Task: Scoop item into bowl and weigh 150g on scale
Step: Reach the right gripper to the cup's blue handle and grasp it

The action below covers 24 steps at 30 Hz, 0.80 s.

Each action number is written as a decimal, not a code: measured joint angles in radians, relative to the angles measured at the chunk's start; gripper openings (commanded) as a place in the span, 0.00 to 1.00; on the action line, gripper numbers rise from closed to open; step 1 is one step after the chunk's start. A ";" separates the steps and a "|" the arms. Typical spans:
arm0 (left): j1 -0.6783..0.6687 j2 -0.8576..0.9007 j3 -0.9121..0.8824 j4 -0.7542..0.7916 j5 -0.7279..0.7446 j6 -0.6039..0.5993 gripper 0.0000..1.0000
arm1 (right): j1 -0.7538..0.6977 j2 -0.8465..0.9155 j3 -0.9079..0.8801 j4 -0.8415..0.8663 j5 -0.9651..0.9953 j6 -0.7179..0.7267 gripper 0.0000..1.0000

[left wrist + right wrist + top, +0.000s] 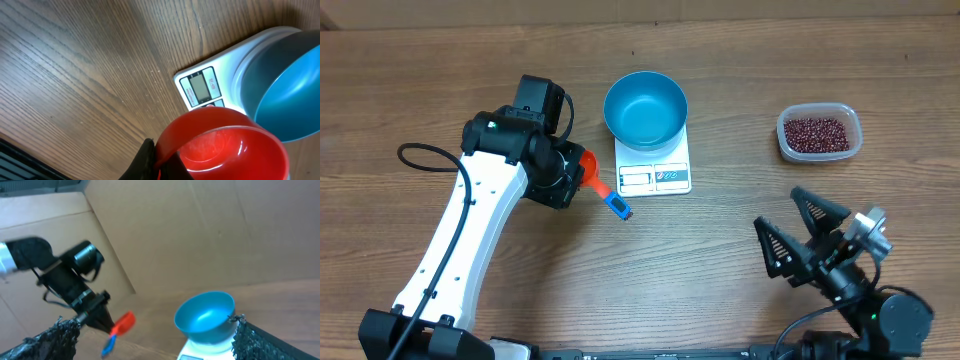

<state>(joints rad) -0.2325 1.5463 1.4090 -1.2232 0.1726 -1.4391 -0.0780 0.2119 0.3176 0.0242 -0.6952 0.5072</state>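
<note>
My left gripper [575,172] is shut on the rim of a red scoop [588,165] with a blue handle tip, just left of the scale [655,178]. In the left wrist view the scoop [225,145] is empty and hangs above the table near the scale's display [205,87]. The blue bowl [645,108] stands empty on the scale. The beans [817,133] lie in a clear tub at the far right. My right gripper [798,232] is open at the front right, with nothing between its fingers; its view shows the bowl [205,317] and scoop [122,324].
The clear plastic tub [856,128] stands on the wooden table, well right of the scale. The left arm [470,230] stretches from the front left corner towards the scale. Bare wood lies between the scale and the tub.
</note>
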 measured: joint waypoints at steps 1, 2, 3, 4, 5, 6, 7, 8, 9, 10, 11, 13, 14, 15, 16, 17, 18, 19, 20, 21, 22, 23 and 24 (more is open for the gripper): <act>0.000 0.000 0.000 0.002 0.000 -0.010 0.04 | 0.000 0.049 0.039 -0.001 -0.019 0.002 1.00; 0.000 0.000 0.000 0.004 0.000 -0.022 0.04 | 0.000 0.146 0.102 -0.002 -0.069 0.005 1.00; 0.000 0.000 0.000 0.007 0.000 -0.035 0.04 | 0.000 0.200 0.136 0.002 -0.093 0.006 1.00; 0.000 0.000 0.000 0.011 0.000 -0.052 0.04 | 0.000 0.271 0.175 0.001 -0.141 0.009 1.00; 0.000 0.000 0.001 0.011 0.000 -0.074 0.04 | 0.000 0.398 0.235 0.006 -0.219 0.010 1.00; 0.000 0.000 0.001 0.010 0.001 -0.083 0.04 | 0.000 0.451 0.257 0.011 -0.251 0.013 1.00; 0.000 0.000 0.001 0.012 0.000 -0.099 0.04 | 0.000 0.534 0.282 0.035 -0.313 0.013 1.00; 0.000 0.000 0.001 0.011 0.000 -0.110 0.04 | 0.000 0.604 0.298 0.068 -0.362 0.014 1.00; 0.000 0.000 0.001 0.012 0.001 -0.124 0.04 | 0.000 0.687 0.308 0.135 -0.431 0.018 1.00; 0.000 0.000 0.001 0.012 0.001 -0.136 0.04 | 0.000 0.759 0.313 0.204 -0.481 0.040 1.00; 0.000 0.000 0.001 0.011 0.001 -0.146 0.04 | 0.000 0.806 0.317 0.241 -0.516 0.055 1.00; 0.000 0.000 0.001 0.013 0.002 -0.167 0.04 | 0.000 0.932 0.319 0.302 -0.599 0.151 1.00; 0.000 0.000 0.001 0.012 0.004 -0.177 0.04 | 0.000 0.974 0.320 0.310 -0.617 0.200 1.00; 0.000 0.000 0.001 0.016 0.005 -0.185 0.04 | 0.000 1.020 0.320 0.315 -0.634 0.253 1.00; -0.001 0.000 0.001 0.019 0.010 -0.188 0.04 | 0.000 1.062 0.320 0.316 -0.647 0.300 1.00; -0.002 0.000 0.001 0.023 0.018 -0.198 0.04 | 0.000 1.097 0.320 0.323 -0.657 0.337 1.00; -0.004 0.000 0.001 0.026 0.023 -0.207 0.05 | 0.000 1.136 0.320 0.332 -0.668 0.375 1.00; -0.008 0.000 0.001 0.029 0.026 -0.218 0.04 | 0.001 1.162 0.320 0.339 -0.677 0.400 1.00; -0.015 0.000 0.001 0.033 0.029 -0.232 0.04 | 0.004 1.181 0.320 0.352 -0.684 0.420 1.00; -0.022 0.000 0.001 0.037 0.031 -0.245 0.04 | 0.009 1.191 0.320 0.367 -0.686 0.434 1.00; -0.037 0.000 0.001 0.048 0.032 -0.269 0.04 | 0.020 1.196 0.320 0.387 -0.686 0.454 1.00; -0.050 0.000 0.001 0.056 0.034 -0.288 0.05 | 0.033 1.199 0.320 0.414 -0.685 0.471 1.00; -0.068 0.000 0.001 0.066 0.034 -0.314 0.04 | 0.051 1.199 0.320 0.459 -0.681 0.492 1.00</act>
<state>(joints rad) -0.3000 1.5463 1.4101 -1.1572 0.2066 -1.7527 -0.0269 1.4109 0.6376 0.4828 -1.3766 0.9997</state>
